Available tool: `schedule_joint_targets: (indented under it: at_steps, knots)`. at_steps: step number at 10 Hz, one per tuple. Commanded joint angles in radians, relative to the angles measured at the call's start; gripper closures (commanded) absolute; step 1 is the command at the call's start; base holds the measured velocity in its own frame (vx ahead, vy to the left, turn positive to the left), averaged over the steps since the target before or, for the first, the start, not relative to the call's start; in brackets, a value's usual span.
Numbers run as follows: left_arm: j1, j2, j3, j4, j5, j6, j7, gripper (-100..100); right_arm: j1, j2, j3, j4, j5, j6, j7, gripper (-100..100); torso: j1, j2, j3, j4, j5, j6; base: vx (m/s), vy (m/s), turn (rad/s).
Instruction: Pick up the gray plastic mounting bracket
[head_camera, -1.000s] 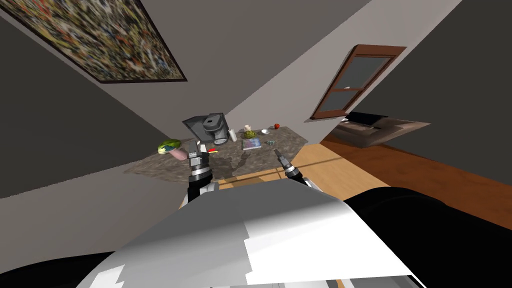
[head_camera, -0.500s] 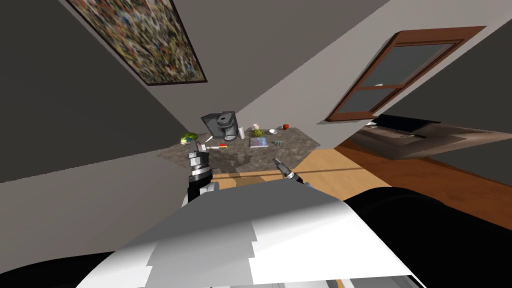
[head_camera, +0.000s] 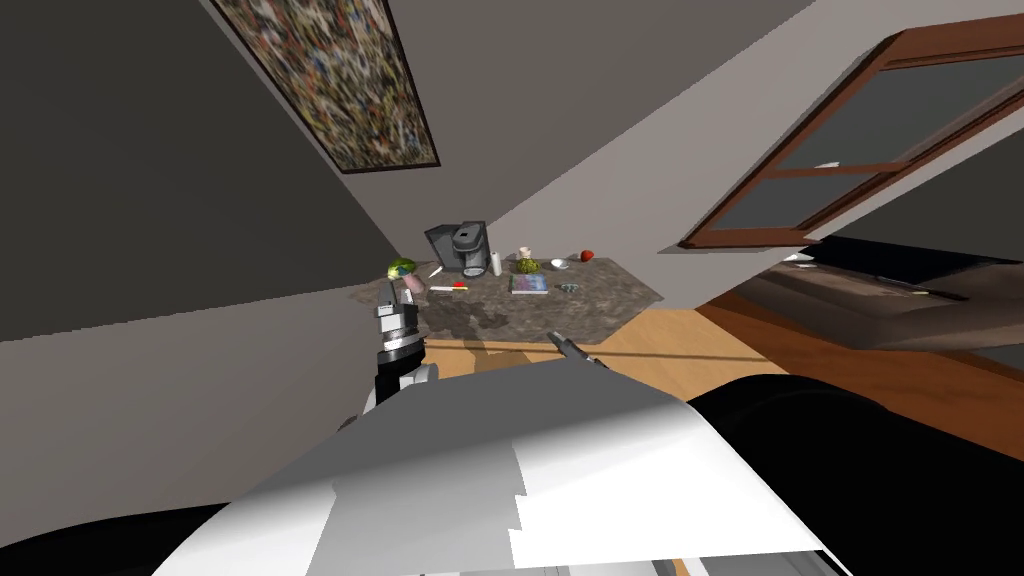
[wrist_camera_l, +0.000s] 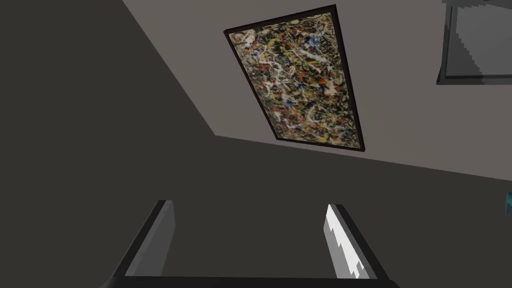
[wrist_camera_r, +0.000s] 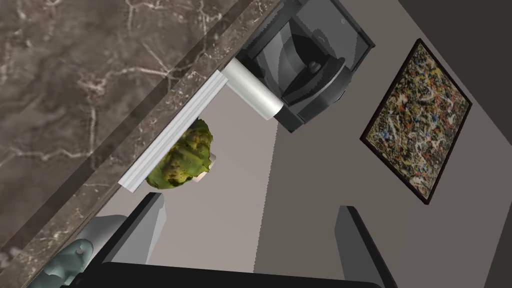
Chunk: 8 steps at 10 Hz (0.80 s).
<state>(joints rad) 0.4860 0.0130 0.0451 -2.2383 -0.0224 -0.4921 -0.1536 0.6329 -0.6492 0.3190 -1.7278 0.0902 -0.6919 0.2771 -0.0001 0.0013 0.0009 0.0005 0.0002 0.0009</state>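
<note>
1. The right forearm reaches forward and low, and stops short of the front edge of the worktop. The right claw points across that edge toward the back wall and is rolled well over to one side.
2. Its two fingers stand wide apart, with nothing between them and nothing touching them.
3. The mounting bracket is a small grey-green piece lying on the dark marbled worktop. It is toward the right end, about midway between the front and back edges, and just beside the book on the side nearer that end.
4. In the right wrist view the bracket lies outside one finger, close to the claw's dark body. It is clear of the finger and not in the gap.
5. The left arm stands almost upright near the worktop's left front corner, with its wrist turned upward. The left claw is spread fully and holds nothing.
6. Along the back edge stands a dark coffee machine with a white roll just beside it. Next come a lumpy green thing, a white bowl and a red fruit near the right back corner.
7. A red and yellow marker lies in front of the coffee machine, well apart from the bracket.
</note>
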Motion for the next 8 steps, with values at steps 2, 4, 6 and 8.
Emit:
schedule_joint_targets:
  at_steps: [2,4,6,8]
  knots:
    - [0.000,0.000,0.000,0.000,0.000,0.000,0.000,0,0.012,-0.048,0.032,0.069,0.002,-0.023,0.024,-100,0.001,0.000,0.000,0.000,0.000,-0.001,-0.009,0.043,0.226]
    - [0.000,0.000,0.000,0.000,0.000,0.000,0.000,0,0.021,-0.088,0.061,0.120,0.004,-0.048,0.045,-100,-0.001,0.000,0.000,0.000,0.000,0.000,-0.002,0.027,0.128]
    - [0.000,0.000,0.000,0.000,0.000,0.000,0.000,0,0.021,-0.088,0.061,0.152,0.004,-0.048,0.045,-100,0.000,0.000,0.000,0.000,0.000,0.000,-0.001,0.025,0.093]
    - [0.000,0.000,0.000,0.000,0.000,0.000,0.000,0,0.030,-0.129,0.089,0.190,0.006,-0.072,0.066,-100,-0.002,0.000,0.000,0.000,0.000,0.000,0.003,0.024,0.140]
